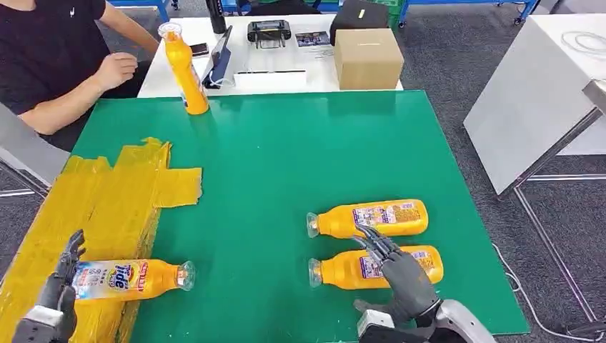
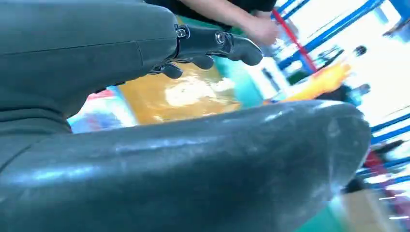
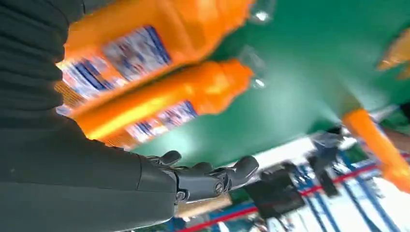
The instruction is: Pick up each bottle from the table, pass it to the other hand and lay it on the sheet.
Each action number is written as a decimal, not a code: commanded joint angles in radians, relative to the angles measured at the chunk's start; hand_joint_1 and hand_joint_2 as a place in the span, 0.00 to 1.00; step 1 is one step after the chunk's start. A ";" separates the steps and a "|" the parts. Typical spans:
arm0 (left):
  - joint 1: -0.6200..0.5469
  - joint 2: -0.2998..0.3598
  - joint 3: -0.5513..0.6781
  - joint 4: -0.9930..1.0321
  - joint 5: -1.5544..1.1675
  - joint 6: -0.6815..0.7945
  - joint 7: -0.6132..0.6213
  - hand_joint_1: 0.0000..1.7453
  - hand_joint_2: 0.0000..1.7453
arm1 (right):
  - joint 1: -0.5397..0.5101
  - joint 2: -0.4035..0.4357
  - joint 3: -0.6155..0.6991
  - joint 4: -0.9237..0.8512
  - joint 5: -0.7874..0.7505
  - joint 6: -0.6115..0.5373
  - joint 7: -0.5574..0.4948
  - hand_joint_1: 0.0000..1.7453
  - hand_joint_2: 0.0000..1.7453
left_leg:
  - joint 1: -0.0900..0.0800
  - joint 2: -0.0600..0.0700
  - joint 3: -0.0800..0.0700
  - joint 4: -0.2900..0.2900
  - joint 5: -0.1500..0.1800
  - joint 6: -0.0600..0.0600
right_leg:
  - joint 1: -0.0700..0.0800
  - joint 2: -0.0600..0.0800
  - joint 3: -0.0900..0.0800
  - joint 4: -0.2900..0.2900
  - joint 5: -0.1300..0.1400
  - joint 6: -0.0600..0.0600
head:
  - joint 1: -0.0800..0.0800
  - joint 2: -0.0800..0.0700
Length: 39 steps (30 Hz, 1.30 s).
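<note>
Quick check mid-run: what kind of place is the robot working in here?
Likely an indoor robot test lab, not a home: a green-covered work table with a taped yellow sheet, a white desk with a cardboard box, and a seated person.

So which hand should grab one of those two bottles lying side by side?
The right robot hand: it hovers open over the nearer bottle. The left robot hand is across the table by the yellow sheet.
</note>
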 commanded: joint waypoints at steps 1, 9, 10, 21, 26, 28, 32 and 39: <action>-0.017 -0.088 0.005 -0.084 0.024 -0.013 0.003 0.00 0.00 | 0.118 -0.153 -0.015 -0.013 -0.005 0.003 0.122 0.00 1.00 | 0.001 -0.005 0.001 0.001 -0.001 0.001 | 0.001 -0.004 0.003 -0.002 -0.001 0.000 | 0.000 0.000; -0.012 -0.086 0.005 -0.093 0.034 -0.003 0.003 0.00 0.00 | 0.134 -0.202 -0.039 -0.017 0.017 0.013 0.193 0.00 1.00 | 0.000 -0.001 -0.001 0.000 -0.001 0.001 | 0.000 0.000 -0.001 -0.001 0.000 0.000 | 0.000 0.000; -0.012 -0.086 0.005 -0.093 0.034 -0.003 0.003 0.00 0.00 | 0.134 -0.202 -0.039 -0.017 0.017 0.013 0.193 0.00 1.00 | 0.001 -0.001 -0.001 0.000 -0.001 0.000 | 0.001 0.000 0.000 -0.001 0.000 -0.001 | 0.000 0.000; -0.021 -0.089 0.010 -0.079 0.049 -0.017 0.003 0.00 0.00 | 0.108 -0.222 -0.053 0.015 0.067 0.020 0.260 0.00 1.00 | 0.000 0.000 0.000 0.000 -0.001 0.001 | 0.000 0.000 0.000 -0.001 0.000 0.000 | 0.000 0.000; -0.012 -0.101 0.024 -0.089 0.055 -0.030 0.003 0.00 0.00 | 0.029 -0.139 -0.055 0.064 0.177 -0.012 0.268 0.00 1.00 | 0.002 0.003 0.001 -0.001 0.000 0.000 | 0.003 0.003 0.002 -0.004 0.002 -0.001 | -0.001 0.000; -0.011 -0.103 0.028 -0.091 0.057 -0.035 0.003 0.00 0.00 | 0.008 -0.120 -0.050 0.079 0.198 -0.006 0.268 0.00 1.00 | 0.002 0.003 0.001 -0.001 0.000 0.000 | 0.002 0.003 0.001 -0.003 0.002 -0.001 | -0.001 0.000; -0.020 -0.105 0.036 -0.081 0.059 -0.050 0.003 0.00 0.00 | -0.016 -0.109 -0.057 0.109 0.206 0.019 0.254 0.00 1.00 | 0.001 0.002 0.001 -0.001 0.000 0.000 | 0.002 0.002 0.001 -0.003 0.001 -0.001 | -0.001 0.000; -0.030 -0.107 0.037 -0.070 0.056 -0.064 0.003 0.00 0.00 | -0.050 -0.100 -0.068 0.146 0.211 0.049 0.236 0.00 1.00 | 0.001 0.002 0.002 -0.001 0.000 0.000 | 0.002 0.002 0.002 -0.003 0.001 -0.001 | -0.001 0.000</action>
